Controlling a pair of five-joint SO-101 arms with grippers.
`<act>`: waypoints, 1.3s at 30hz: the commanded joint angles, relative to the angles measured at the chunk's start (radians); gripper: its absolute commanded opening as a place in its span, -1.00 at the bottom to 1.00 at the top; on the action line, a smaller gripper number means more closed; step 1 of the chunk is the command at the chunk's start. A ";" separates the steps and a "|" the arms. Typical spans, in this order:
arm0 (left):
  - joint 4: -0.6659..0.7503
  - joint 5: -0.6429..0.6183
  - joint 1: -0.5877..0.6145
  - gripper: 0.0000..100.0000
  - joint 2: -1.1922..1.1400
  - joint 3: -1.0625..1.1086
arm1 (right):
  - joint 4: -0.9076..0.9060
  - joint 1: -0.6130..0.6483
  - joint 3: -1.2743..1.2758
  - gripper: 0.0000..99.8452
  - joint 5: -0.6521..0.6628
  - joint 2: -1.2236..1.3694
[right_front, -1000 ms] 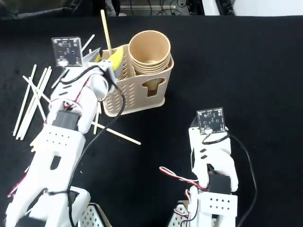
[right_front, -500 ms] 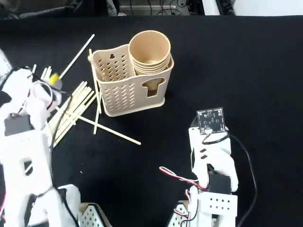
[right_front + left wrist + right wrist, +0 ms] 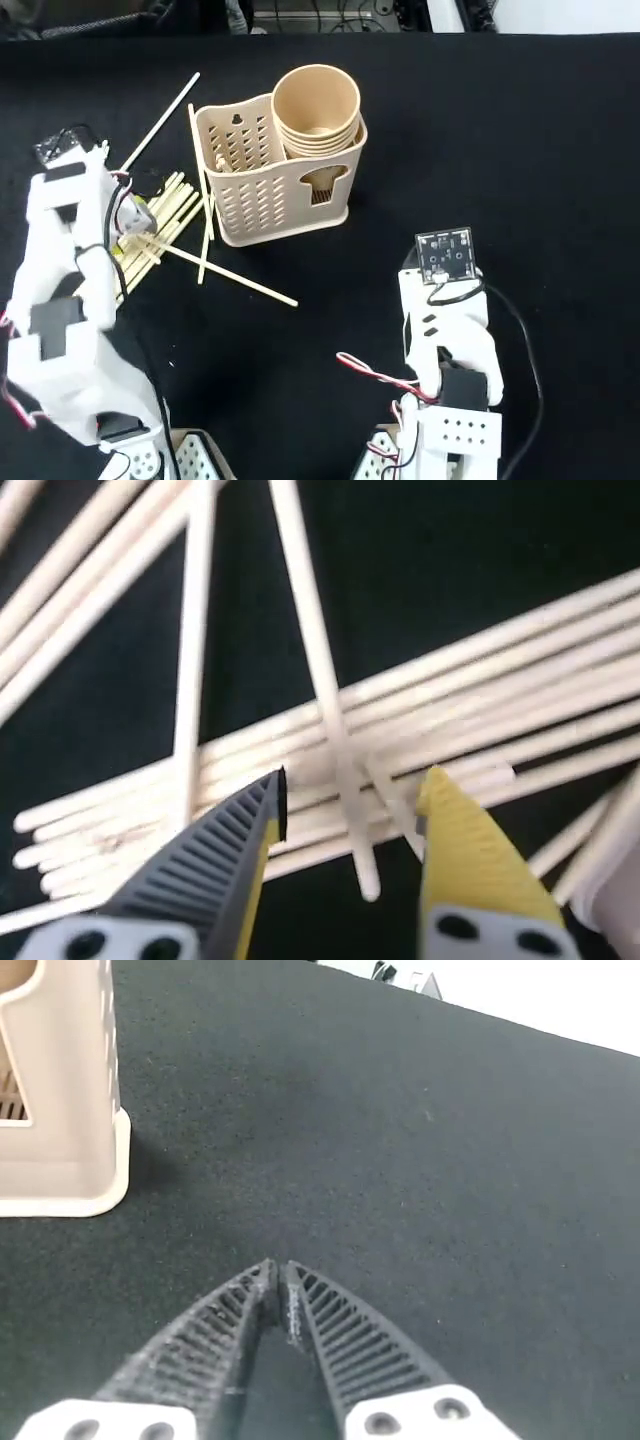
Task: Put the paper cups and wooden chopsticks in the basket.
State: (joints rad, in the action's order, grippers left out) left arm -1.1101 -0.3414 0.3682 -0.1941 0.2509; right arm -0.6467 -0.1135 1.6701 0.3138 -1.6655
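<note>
Left wrist view, chopsticks beneath claw (agape)

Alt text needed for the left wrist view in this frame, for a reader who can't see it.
The left arm's open tool, grey and yellow, is poised over a bundle of wooden chopsticks lying on the black table. A few single sticks cross the bundle at other angles.

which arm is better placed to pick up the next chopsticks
Left. The left gripper hangs open right over the chopsticks piled beside the basket. The right gripper is shut over bare table, away from the pile.
</note>
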 commanded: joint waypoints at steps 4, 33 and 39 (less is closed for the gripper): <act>-0.017 -0.006 -0.016 -0.94 -0.072 -0.128 | 0.021 0.012 -0.002 -0.97 0.002 -0.012; 0.853 0.144 -0.194 -0.94 1.140 0.684 | 0.021 0.012 -0.002 -0.97 0.002 -0.012; 1.155 0.150 -0.352 -0.94 1.402 0.832 | 0.021 0.012 -0.002 -0.97 0.002 -0.012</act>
State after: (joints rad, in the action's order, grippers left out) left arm -0.1481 -0.2079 0.1289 1.0472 1.0334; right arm -0.6467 -0.1135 1.6701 0.3138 -1.6655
